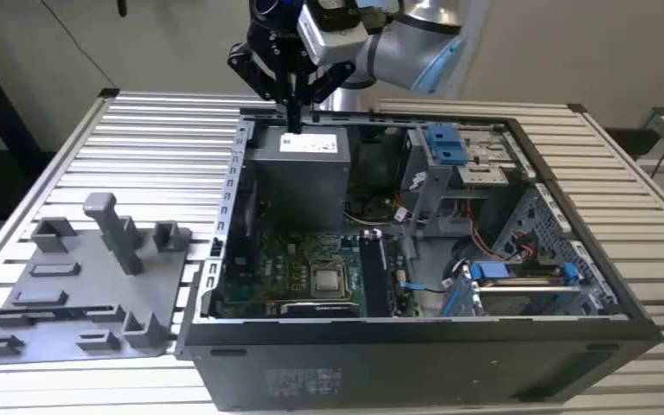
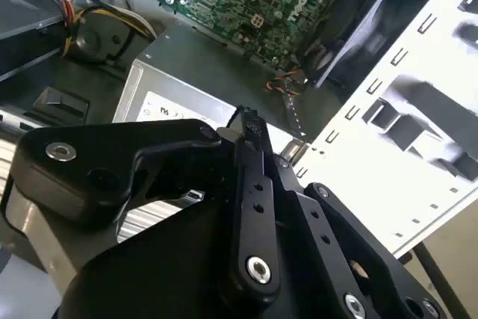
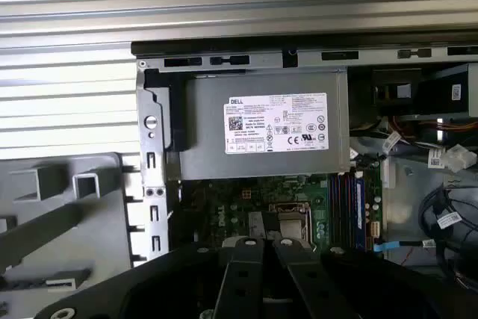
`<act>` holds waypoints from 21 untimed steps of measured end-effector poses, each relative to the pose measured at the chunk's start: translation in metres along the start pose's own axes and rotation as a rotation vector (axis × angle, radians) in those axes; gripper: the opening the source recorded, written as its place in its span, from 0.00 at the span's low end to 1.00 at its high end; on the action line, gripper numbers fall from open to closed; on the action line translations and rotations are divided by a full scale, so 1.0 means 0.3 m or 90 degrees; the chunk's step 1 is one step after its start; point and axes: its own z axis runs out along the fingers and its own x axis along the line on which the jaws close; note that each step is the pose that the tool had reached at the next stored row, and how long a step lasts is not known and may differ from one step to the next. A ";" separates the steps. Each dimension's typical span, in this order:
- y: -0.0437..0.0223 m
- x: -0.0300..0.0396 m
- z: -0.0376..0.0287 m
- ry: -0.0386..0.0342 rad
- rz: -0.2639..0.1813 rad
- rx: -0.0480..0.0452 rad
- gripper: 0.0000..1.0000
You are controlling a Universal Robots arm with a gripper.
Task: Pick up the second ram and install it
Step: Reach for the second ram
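Second ram (image 1: pixel 61 308), apparently the dark strip on the fixture plate (image 1: pixel 84 281), lies well away from the end effector (image 1: pixel 294 121); that end effector, clenched empty over the power supply (image 1: pixel 297 169), could strike the stick if unopened, or clip the intervening case wall (image 1: pixel 238 207).

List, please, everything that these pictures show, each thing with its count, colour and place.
slatted metal table: one, silver, under everything.
open metal computer case: one, dark grey, on the table.
boxy metal power supply: one, grey with a white label, at the case's far end.
green circuit motherboard: one, on the case floor, bearing a square silver processor socket.
blue plastic drive clips: several, in the case toward the exterior view's right.
flat plastic fixture plate: one, grey, with blocks and posts, on the table at the exterior view's left of the case.
robot arm: one, silver-grey, above the case's far edge.
gripper: one, black, fingers shut, over the power supply.
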 end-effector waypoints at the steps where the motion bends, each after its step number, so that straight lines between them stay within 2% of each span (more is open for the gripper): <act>1: 0.000 0.000 0.000 0.0000 0.000 0.0001 0.11; 10: 0.000 0.002 0.000 0.0000 0.000 0.0001 0.11; 17: -0.003 0.019 0.000 -0.0002 0.003 0.0001 0.11; 21: -0.003 0.020 0.000 -0.0001 0.003 0.0001 0.11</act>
